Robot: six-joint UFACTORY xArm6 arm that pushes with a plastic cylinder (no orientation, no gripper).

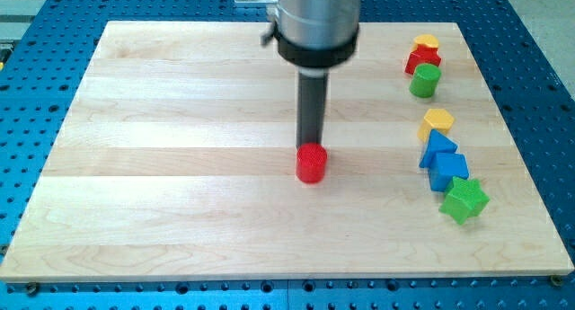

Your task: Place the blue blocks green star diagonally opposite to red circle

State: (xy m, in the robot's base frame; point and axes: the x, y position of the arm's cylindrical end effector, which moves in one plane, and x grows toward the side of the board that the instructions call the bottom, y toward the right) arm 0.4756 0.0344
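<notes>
The red circle block [311,163] sits near the middle of the wooden board [162,166]. My tip [311,147] stands right behind it, at its top edge, touching or nearly so. At the view's right, a blue triangle block [436,148] and a blue cube [448,171] lie close together, with the green star [464,200] just below them, touching the cube.
A yellow block [437,122] lies just above the blue triangle. At the top right, a yellow block [426,43], a red block [422,59] and a green cylinder [424,80] form a tight cluster. The board's right edge is near both groups.
</notes>
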